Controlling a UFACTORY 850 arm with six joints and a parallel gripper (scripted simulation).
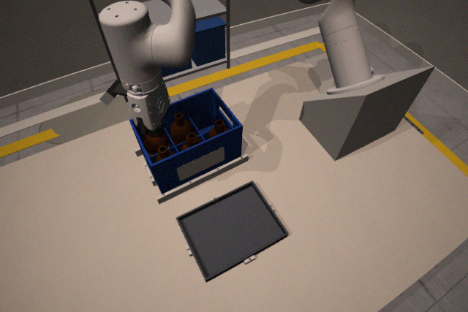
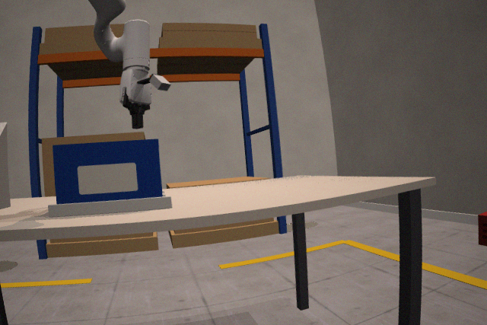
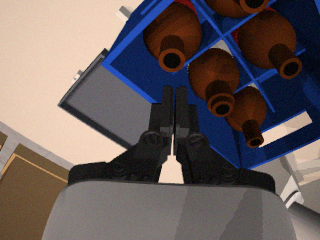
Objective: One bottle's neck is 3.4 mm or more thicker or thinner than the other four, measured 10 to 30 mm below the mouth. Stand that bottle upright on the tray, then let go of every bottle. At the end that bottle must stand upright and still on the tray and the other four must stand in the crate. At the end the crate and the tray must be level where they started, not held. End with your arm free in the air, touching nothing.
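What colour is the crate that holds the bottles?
The crate is blue, with a grey panel on its side; the top view shows it best.

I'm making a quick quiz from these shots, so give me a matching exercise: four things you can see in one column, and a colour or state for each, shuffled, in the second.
Things:
1. crate
2. tray
3. bottles
4. gripper

States:
A. dark grey, holding nothing
B. jaws shut, above the crate
C. blue, with divided compartments
D. brown, all five standing in the crate

Pairs: 1-C, 2-A, 3-D, 4-B
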